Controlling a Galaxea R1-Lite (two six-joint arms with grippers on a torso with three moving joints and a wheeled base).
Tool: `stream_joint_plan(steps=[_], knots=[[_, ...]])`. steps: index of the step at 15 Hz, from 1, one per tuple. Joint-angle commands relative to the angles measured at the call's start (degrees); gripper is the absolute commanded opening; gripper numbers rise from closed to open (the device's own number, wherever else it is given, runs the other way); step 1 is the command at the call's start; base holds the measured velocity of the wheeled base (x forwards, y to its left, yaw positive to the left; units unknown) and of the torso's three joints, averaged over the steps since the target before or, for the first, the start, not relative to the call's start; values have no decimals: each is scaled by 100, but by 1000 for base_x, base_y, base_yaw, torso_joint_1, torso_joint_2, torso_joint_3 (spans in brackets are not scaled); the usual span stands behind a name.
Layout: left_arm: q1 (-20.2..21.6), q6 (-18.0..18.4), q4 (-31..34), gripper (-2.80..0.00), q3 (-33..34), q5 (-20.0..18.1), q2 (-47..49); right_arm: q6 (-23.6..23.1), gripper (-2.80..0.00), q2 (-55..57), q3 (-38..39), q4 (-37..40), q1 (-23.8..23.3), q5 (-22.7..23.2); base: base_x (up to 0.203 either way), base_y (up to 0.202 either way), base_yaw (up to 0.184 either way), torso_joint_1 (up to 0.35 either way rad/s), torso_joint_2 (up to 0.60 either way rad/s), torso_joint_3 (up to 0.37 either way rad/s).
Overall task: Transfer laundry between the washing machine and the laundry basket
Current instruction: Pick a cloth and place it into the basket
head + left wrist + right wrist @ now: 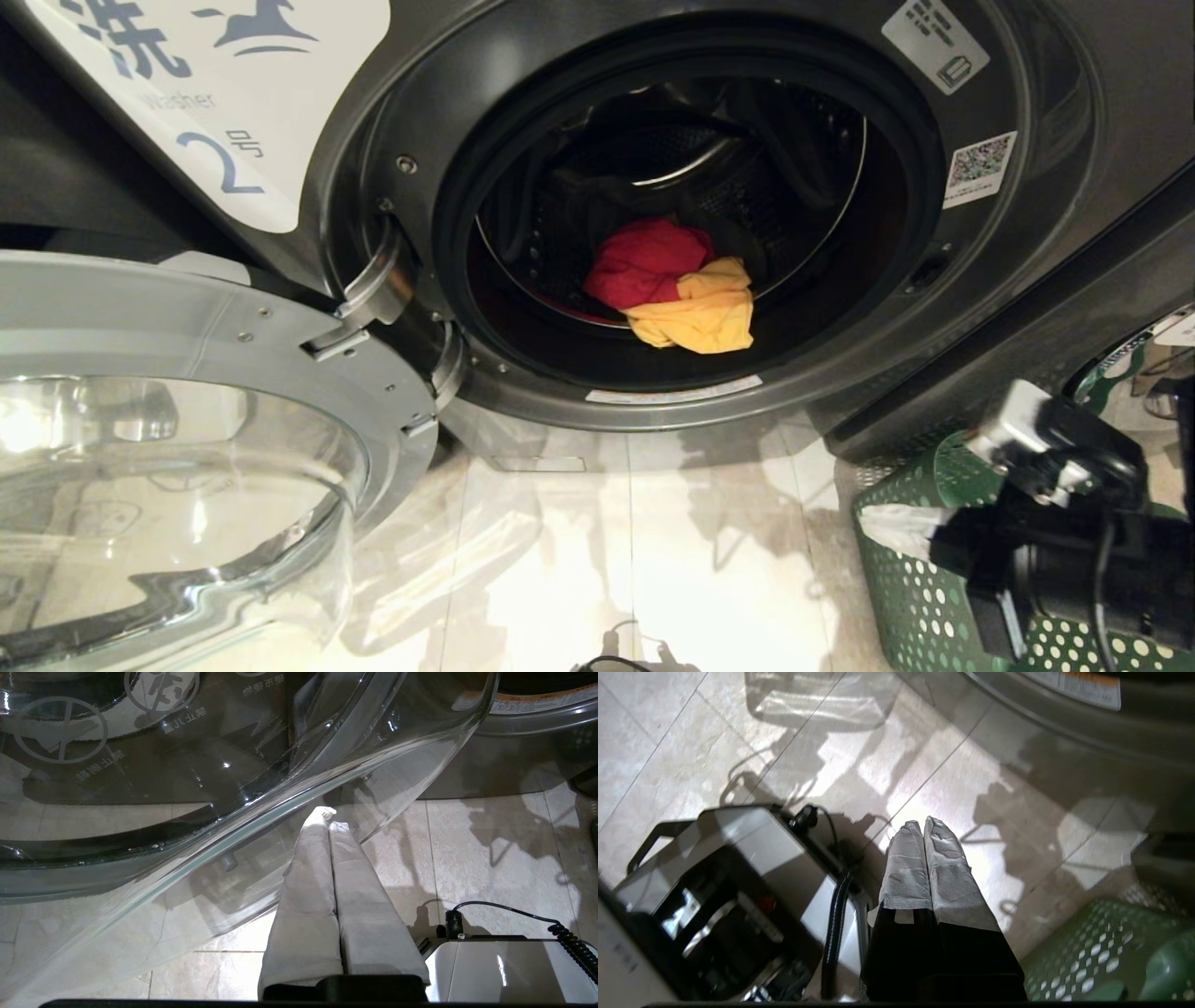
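Inside the washing machine [1027, 280] drum, red cloth [644, 263] and yellow cloth [702, 313] are lying within reach — right end effector [923, 828] hovering closed, empty, beside the laundry basket [910, 597].

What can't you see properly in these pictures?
- Head view: the back of the washing machine drum is too dark to tell if more hides behind the red garment and yellow garment.
- Head view: the right arm covers the green basket; its inside is hidden.
- Right wrist view: the basket is cut off by the edge.
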Motion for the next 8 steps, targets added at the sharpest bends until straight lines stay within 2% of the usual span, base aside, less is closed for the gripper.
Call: stream_joint_plan(steps=[1,5,7,8], knots=[[0,-4,-2,-280,0,1,9,-15,-280,1379,-275,-846,54,-83,0,0,0,0,0,0],[0,-4,-2,-280,0,1,9,1,-280,2908,-1109,-2494,19,-925,0,0,0,0,0,0],[0,-4,-2,-280,0,1,9,5,-280,3467,-1518,-3171,-16,-1176,0,0,0,0,0,0],[0,-4,-2,-280,0,1,9,5,0,3583,-1642,-3358,-28,-1249,0,0,0,0,0,0]])
